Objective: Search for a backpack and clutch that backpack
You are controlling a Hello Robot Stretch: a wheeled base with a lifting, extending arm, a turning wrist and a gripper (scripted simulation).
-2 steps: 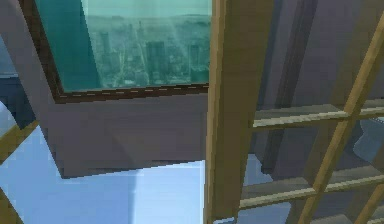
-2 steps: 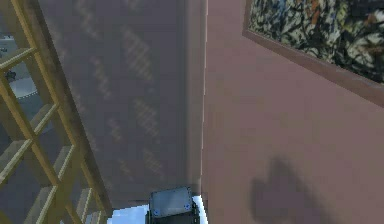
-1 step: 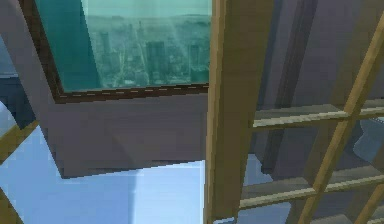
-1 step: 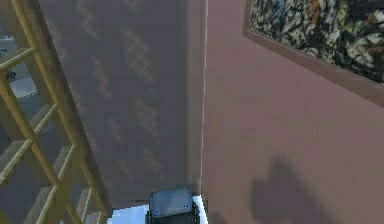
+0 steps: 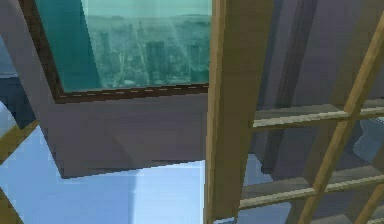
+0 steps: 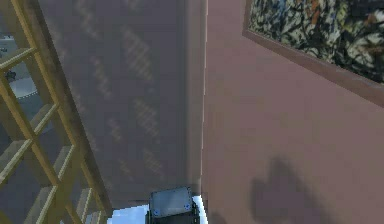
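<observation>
Two walls meet in a corner out on the arm's side, a greyish-purple wall on the arm side view's left and a pinker mauve wall on its right, joined along a pale upright seam. Ahead, a big window in a dark brown frame looks out on a teal, hazy cityscape, and it is set into a purple-grey block of wall that stands out from the room. A tall light-wood lattice of posts and crossbars rises close on the forward view's right, and the same kind of timber shows on the arm side view's left. Pale blue floor spreads below the window. A framed painting, dark and speckled, hangs high on the mauve wall. At the arm side view's bottom edge sits the gripper, a dark block with white pieces beside it. Its fingers I can't make out, so I cannot tell whether it holds anything, and where the backpack is I cannot tell either
</observation>
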